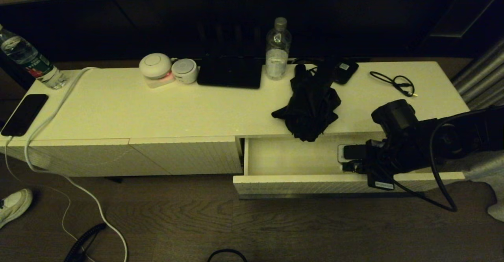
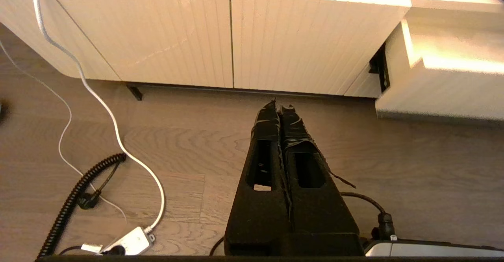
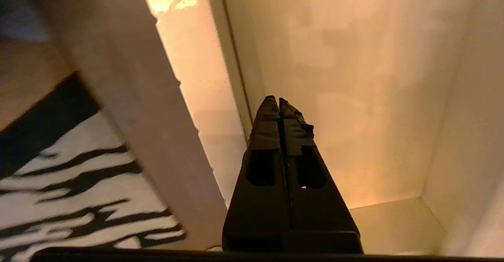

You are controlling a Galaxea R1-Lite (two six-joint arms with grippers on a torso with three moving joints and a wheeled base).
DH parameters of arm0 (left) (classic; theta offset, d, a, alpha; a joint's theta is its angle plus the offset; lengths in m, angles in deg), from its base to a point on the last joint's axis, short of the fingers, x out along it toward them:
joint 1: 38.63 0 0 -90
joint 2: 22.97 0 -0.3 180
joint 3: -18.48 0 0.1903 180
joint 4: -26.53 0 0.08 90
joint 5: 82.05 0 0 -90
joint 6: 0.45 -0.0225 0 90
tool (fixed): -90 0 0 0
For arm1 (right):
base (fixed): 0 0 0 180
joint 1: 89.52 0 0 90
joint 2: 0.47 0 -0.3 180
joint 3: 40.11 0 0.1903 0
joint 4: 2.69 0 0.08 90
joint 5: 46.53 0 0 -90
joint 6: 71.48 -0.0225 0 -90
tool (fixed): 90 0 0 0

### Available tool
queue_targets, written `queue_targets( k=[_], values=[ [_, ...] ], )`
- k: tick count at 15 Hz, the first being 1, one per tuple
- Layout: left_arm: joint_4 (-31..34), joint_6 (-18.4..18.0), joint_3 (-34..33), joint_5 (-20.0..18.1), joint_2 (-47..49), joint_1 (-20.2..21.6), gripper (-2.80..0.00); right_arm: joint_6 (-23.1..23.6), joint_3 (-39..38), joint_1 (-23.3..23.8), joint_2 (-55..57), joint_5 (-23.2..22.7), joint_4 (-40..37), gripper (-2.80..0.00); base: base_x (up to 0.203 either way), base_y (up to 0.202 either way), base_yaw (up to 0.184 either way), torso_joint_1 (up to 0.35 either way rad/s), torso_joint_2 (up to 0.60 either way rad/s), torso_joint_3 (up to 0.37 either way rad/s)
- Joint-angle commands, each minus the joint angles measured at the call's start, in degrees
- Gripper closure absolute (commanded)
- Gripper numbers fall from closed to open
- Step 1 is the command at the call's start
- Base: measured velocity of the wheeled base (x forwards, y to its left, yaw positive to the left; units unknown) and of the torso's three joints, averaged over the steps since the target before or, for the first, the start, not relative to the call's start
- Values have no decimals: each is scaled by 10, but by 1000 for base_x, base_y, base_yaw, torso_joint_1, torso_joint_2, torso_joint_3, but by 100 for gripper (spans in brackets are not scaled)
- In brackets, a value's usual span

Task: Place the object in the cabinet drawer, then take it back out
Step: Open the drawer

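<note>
The black umbrella [image 1: 309,104] lies bunched on the cabinet top, its lower end hanging over the rim above the drawer opening. The cream drawer [image 1: 315,183] stands pulled out at the right, its pale inside bare on the left half. My right gripper [image 1: 348,157] reaches into the drawer's right half, to the right of the umbrella and below it. In the right wrist view this gripper [image 3: 275,98] is shut on nothing, close to the drawer floor [image 3: 354,77]. My left gripper [image 2: 280,105] is shut and empty above the wooden floor, left of the drawer [image 2: 441,93].
On the cabinet top stand a water bottle [image 1: 278,49], a black tablet [image 1: 230,71], two white round devices [image 1: 155,65], a small black device with a white label [image 1: 345,71], a black cable [image 1: 395,83] and a phone [image 1: 24,113]. White cables [image 2: 114,124] trail over the floor.
</note>
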State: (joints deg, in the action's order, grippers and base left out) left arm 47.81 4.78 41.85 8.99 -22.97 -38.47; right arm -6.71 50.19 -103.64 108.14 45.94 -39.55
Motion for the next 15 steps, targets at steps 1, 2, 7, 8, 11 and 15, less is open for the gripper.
queue_targets(
  k=[1, 2, 7, 8, 11, 15],
  values=[
    [0, 0, 0, 0, -1, 0, 0, 4, -45, -1, -16, -1, 7, 0, 0, 0, 0, 0, 0, 0],
    [0, 0, 0, 0, -1, 0, 0, 4, -65, -1, -18, -1, 29, 0, 0, 0, 0, 0, 0, 0],
    [0, 0, 0, 0, -1, 0, 0, 4, -137, -7, -41, -8, 68, 0, 0, 0, 0, 0, 0, 0],
    [0, 0, 0, 0, -1, 0, 0, 4, -149, -10, -45, -9, 72, 0, 0, 0, 0, 0, 0, 0],
    [0, 0, 0, 0, -1, 0, 0, 3, -180, -13, -57, -9, 95, 0, 0, 0, 0, 0, 0, 0],
    [0, 0, 0, 0, -1, 0, 0, 3, -206, -23, -80, -9, 98, 0, 0, 0, 0, 0, 0, 0]
  ],
)
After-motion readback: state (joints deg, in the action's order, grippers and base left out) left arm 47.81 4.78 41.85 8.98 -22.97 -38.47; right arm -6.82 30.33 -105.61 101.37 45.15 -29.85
